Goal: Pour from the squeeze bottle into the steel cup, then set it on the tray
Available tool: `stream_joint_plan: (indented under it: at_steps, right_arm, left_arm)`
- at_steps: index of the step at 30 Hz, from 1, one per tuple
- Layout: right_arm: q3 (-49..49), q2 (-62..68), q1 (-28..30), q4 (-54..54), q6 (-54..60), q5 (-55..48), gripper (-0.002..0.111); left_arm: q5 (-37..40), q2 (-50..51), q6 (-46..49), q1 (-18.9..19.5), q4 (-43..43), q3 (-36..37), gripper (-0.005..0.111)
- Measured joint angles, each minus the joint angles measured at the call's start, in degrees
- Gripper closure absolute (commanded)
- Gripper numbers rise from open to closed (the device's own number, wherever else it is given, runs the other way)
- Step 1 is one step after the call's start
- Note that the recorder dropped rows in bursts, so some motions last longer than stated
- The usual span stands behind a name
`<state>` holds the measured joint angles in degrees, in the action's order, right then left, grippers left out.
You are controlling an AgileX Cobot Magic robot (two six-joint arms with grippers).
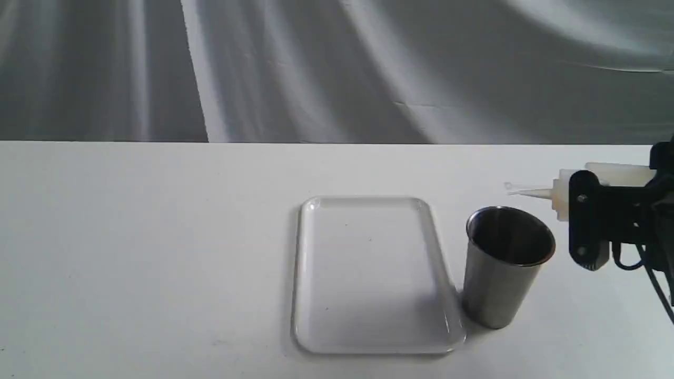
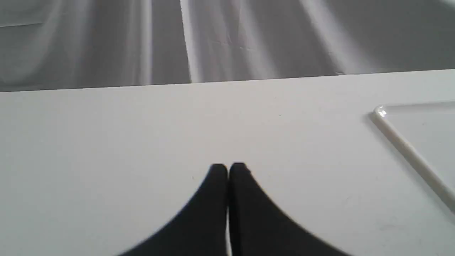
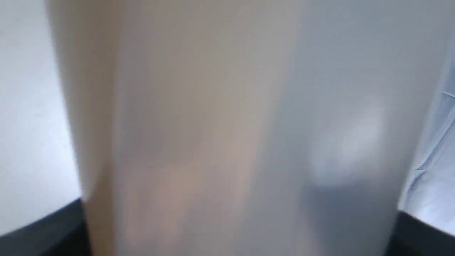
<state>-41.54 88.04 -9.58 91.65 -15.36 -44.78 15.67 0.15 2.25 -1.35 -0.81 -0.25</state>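
Observation:
The squeeze bottle lies about level in the air at the right edge of the exterior view, its cone nozzle pointing left, above and just right of the steel cup. My right gripper holds the bottle's body; the bottle fills the right wrist view, blurred, with a faint amber tint. The cup stands upright on the table beside the white tray, which has nothing on it. My left gripper is shut and holds nothing, well above bare table left of the tray.
The white table runs the width of the exterior view, with a grey draped cloth behind its far edge. Black cables hang under the right wrist.

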Motion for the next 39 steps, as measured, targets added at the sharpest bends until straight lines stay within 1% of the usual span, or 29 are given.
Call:
stream_joint_plan:
  at_steps: [6,16,19,26,30,39]
  right_arm:
    - [0.0,0.0,0.0,-0.2,-5.3,1.0,0.108]
    - [0.0,0.0,0.0,-2.2,-10.3,1.0,0.108]
    - [0.0,0.0,0.0,-3.5,-14.9,1.0,0.108]
    - [0.0,-0.4,0.0,-7.7,-29.9,-0.1,0.108]
    - [0.0,-4.1,0.0,-8.6,-37.5,-0.2,0.108]
    - [0.0,-18.0,0.0,-9.0,-46.9,0.4,0.108]
  left_arm:
    - [0.0,0.0,0.0,0.0,0.0,0.0,0.107]
    - [0.0,0.0,0.0,0.0,0.0,0.0,0.107]
    - [0.0,0.0,0.0,0.0,0.0,0.0,0.107]
    - [0.0,0.0,0.0,0.0,0.0,0.0,0.107]
    - [0.0,0.0,0.0,0.0,0.0,0.0,0.107]
    - [0.0,0.0,0.0,0.0,0.0,0.0,0.107]
